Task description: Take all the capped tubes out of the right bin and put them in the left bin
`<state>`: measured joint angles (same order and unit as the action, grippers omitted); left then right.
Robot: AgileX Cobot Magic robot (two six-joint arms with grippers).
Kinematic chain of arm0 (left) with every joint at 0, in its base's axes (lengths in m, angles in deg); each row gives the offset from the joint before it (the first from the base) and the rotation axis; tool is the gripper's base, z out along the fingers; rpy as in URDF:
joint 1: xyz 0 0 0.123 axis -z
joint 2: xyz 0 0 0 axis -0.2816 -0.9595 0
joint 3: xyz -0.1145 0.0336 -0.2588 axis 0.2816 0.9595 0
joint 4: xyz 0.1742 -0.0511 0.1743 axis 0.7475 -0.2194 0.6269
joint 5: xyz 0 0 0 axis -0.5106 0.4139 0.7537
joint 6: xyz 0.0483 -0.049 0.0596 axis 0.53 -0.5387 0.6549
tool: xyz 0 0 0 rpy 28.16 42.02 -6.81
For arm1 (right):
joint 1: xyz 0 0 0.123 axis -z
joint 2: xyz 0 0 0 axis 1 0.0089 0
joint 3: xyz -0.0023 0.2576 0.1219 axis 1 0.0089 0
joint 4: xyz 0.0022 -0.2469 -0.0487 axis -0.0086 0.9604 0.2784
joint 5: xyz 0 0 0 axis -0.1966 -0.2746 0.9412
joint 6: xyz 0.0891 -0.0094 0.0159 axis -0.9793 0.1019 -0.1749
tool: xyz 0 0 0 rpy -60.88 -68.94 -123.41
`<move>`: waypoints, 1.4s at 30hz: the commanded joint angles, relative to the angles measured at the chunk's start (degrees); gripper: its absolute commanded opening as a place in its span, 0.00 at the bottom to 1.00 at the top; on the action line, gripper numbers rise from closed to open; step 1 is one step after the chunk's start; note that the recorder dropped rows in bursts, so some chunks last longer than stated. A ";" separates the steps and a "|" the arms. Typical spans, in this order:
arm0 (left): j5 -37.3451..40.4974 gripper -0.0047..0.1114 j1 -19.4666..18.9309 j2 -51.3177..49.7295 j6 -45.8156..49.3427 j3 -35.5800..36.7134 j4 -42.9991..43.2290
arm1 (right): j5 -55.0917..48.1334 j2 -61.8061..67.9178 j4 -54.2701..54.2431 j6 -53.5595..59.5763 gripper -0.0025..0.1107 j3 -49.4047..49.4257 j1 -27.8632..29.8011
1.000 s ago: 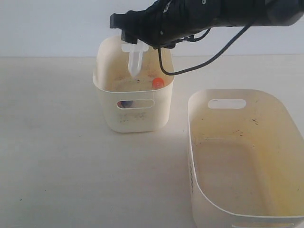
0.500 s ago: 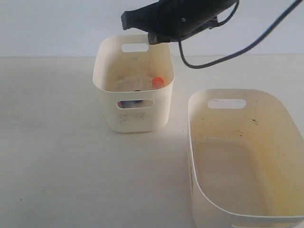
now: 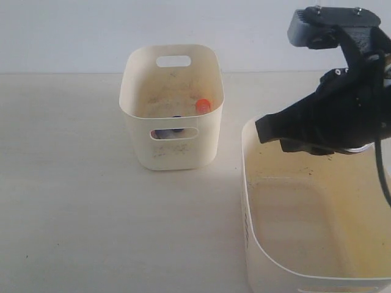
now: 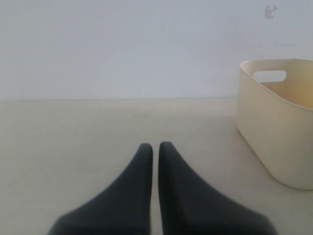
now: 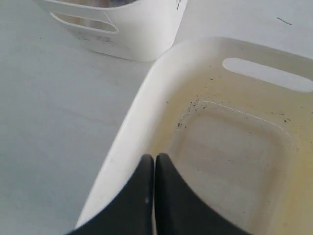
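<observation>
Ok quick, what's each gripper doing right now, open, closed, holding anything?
Left gripper: closed, empty.
Right gripper: closed, empty, over the right bin.

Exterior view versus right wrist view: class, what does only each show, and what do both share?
Only the exterior view shows the orange-red screw cap inside the narrower, taller cream plastic tub, and the black arm. Both views show the right gripper, jaws together, over the rim of the wide, shallow cream plastic tub. Both show both tubs, no tube visible in the wide one.
</observation>
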<state>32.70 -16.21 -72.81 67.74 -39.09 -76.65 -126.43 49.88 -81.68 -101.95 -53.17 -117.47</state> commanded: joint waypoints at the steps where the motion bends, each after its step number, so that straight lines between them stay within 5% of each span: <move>1: -0.38 0.08 0.41 -0.23 -0.24 -0.12 -0.19 | -0.11 -0.89 0.28 0.11 0.02 0.26 0.04; 12: -0.38 0.08 0.41 -0.23 -0.24 -0.12 -0.19 | 1.44 -2.67 0.07 1.27 0.02 0.26 0.04; 20: -0.38 0.08 0.41 -0.23 -0.24 -0.12 -0.19 | 18.25 -19.77 0.07 2.69 0.02 14.17 0.34; 34: -0.38 0.08 0.41 -0.23 -0.24 -0.12 -0.19 | 40.66 -57.88 0.07 1.09 0.02 48.01 19.44; 42: -0.38 0.08 0.41 -0.23 -0.24 -0.12 -0.19 | 39.31 -66.34 -0.73 0.56 0.02 49.54 20.81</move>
<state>32.70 -16.21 -72.81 67.74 -39.09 -76.65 -86.70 -15.65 -82.33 -102.77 -3.98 -96.94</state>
